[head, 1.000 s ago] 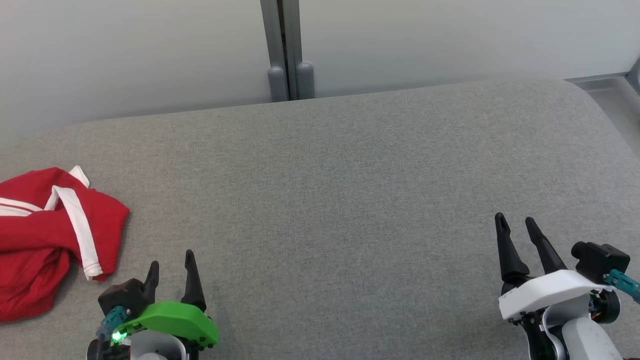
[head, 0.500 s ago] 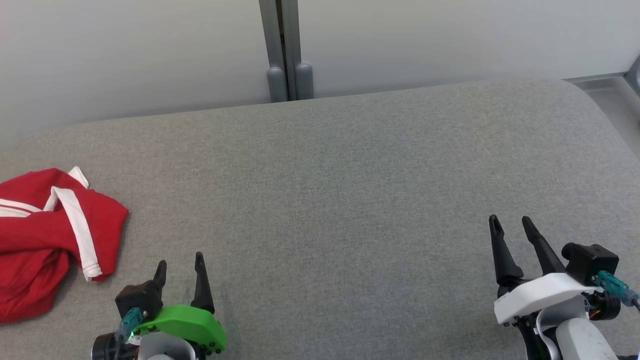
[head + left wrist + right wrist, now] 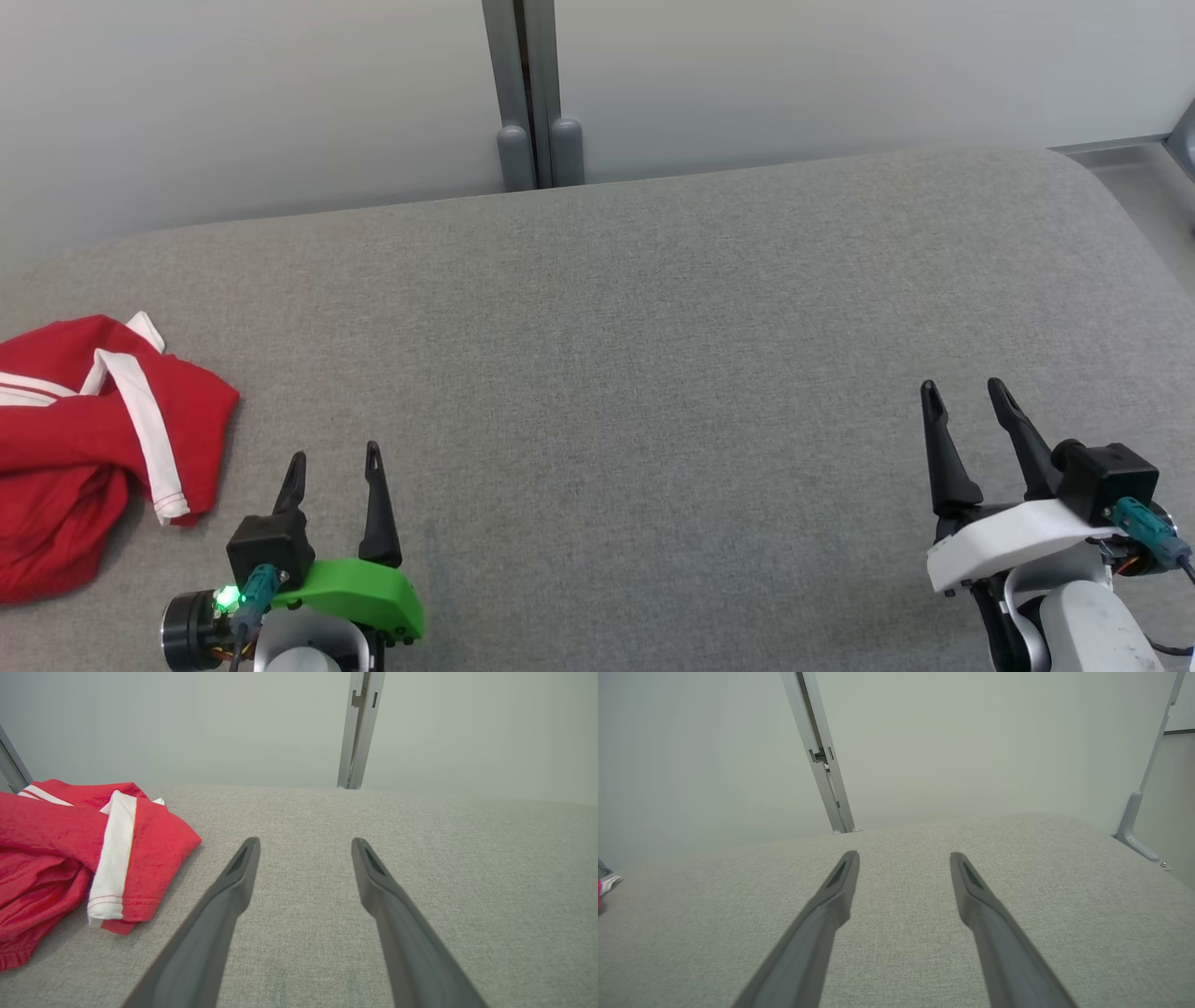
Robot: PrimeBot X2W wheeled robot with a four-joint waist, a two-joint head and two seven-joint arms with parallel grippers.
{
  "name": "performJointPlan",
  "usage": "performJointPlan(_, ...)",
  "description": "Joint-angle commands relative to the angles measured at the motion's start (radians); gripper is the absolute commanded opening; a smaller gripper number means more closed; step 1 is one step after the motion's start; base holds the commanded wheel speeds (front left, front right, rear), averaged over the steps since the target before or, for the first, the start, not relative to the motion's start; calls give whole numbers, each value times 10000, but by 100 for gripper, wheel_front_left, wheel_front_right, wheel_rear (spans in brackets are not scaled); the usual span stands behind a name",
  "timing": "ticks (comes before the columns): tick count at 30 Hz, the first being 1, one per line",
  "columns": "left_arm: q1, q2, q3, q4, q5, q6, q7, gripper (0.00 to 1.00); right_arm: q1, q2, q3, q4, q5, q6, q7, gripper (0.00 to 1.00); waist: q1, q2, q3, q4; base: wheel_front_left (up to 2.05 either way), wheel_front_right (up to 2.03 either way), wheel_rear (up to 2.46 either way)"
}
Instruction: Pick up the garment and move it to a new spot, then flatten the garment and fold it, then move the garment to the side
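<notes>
The garment, red with white bands, lies crumpled at the far left of the grey surface and runs off the left edge of the head view. One white band crosses its right part and ends at a hem lying flat on the surface. The garment lies free of both hands.

The left hand is at the near left, just right of the garment and apart from it. Its two dark fingers are spread apart and empty, pointing toward the far side. A green cover sits behind the fingers, and a small green light glows by the wrist. In the left wrist view the left hand has bare surface between its fingers. There the garment lies left of the left finger, its hem corner near the finger but not touching it.

The right hand is at the near right, well apart from the garment. Its fingers are likewise spread and empty, with a white cover behind them. In the right wrist view the right hand points across bare surface; whether the fingers touch it, I cannot tell.

Past the far edge of the surface stands a pale wall with a grey post near the middle.
</notes>
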Motion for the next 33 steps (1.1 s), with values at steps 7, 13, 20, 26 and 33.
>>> performJointPlan(7,183,52,-114,208,352,234,-169,100,101,13,250,263,-551,4,-179,100,0,0,125,335,0,0,0)
performJointPlan(13,263,53,-104,271,329,371,-208,100,23,-107,596,370,-549,-1,-234,100,0,0,371,1258,0,0,0)
performJointPlan(20,410,49,127,389,88,495,-208,100,-81,-135,1061,491,-399,-1,-234,100,0,0,541,2820,0,0,0)
performJointPlan(26,738,53,253,394,-81,492,-208,100,-210,-197,1387,636,-302,-2,-234,100,0,0,613,4116,0,0,0)
performJointPlan(33,1104,44,513,438,-182,548,-206,100,-202,-139,1506,776,-276,-2,-234,100,0,0,615,5159,0,0,0)
